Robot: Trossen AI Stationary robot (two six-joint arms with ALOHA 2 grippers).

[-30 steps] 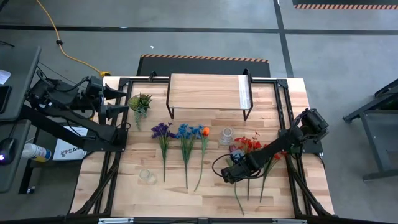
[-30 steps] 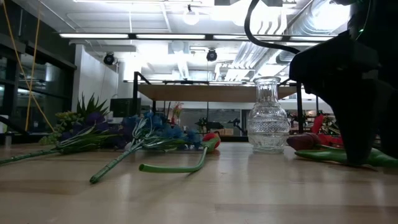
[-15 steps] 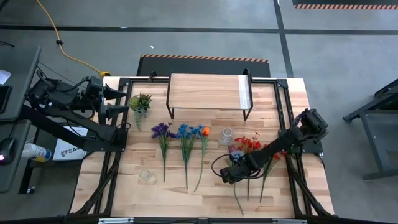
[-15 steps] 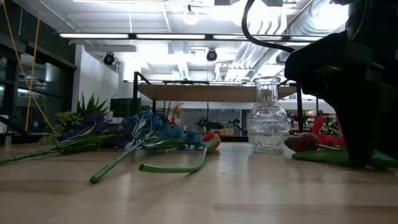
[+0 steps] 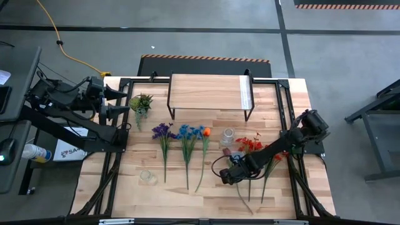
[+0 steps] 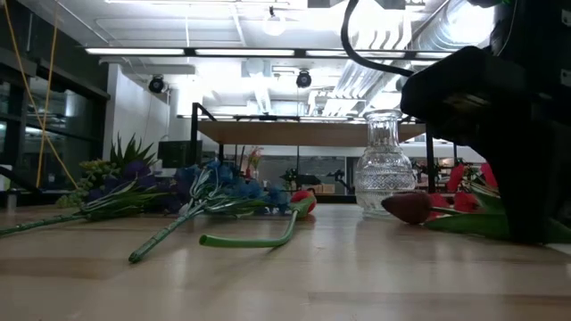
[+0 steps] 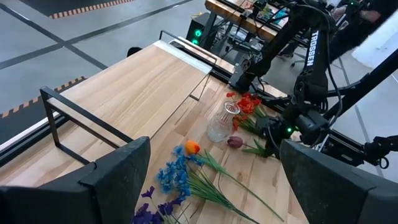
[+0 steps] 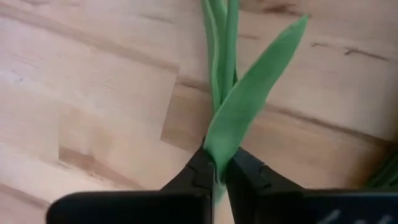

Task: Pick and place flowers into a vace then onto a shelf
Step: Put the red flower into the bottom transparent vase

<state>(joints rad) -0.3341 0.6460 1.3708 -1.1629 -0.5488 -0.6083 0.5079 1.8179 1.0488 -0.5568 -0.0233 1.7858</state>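
Note:
Purple (image 5: 163,131), blue (image 5: 185,132) and orange (image 5: 206,132) flowers lie side by side mid-table, stems toward the near edge. Red flowers (image 5: 251,144) lie to the right of the clear glass vase (image 5: 229,135), which stands upright in front of the shelf (image 5: 209,94). My right gripper (image 5: 232,173) stands left of the red flowers' stems, pointing down, shut on a green leaf of one flower (image 8: 249,81) with a dark red bud (image 6: 406,207). My left gripper (image 7: 214,186) waits open beyond the table's far left corner. My right gripper pinches a green leaf (image 8: 219,149) of the flower between its two fingers (image 8: 198,171), right where the leaf meets the stem. The fingers come from above, pointing down. The flower lies along the table, its bud resting on the wood next to the vase.
A small green spiky plant (image 5: 140,103) stands at the far left beside the shelf. A small clear glass object (image 5: 148,177) sits near the front left. Black frame rails (image 5: 294,156) run along both table sides.
The dark red bud has slid along the table toward its left edge and now lies close in front of the vase; its stem has swung with it. My right gripper has stayed over the same spot.

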